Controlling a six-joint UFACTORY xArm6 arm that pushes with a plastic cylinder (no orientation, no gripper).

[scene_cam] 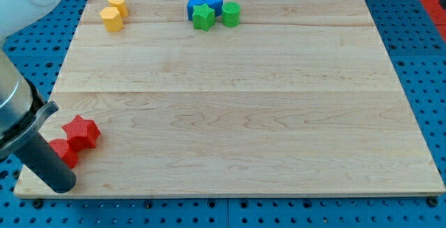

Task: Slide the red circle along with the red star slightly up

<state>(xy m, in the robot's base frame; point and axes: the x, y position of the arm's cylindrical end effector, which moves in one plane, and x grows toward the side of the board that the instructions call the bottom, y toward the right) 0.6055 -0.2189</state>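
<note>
The red star (82,131) lies near the board's left edge, low in the view. The red circle (64,151) sits just below and left of it, touching it, partly hidden by my rod. My tip (63,185) rests at the board's bottom left corner, just below the red circle and close against it.
Two yellow blocks (113,13) sit at the top left of the wooden board (237,102). Two blue blocks (206,3), a green star (203,17) and a green cylinder (231,14) cluster at the top middle. The arm's body fills the view's left edge.
</note>
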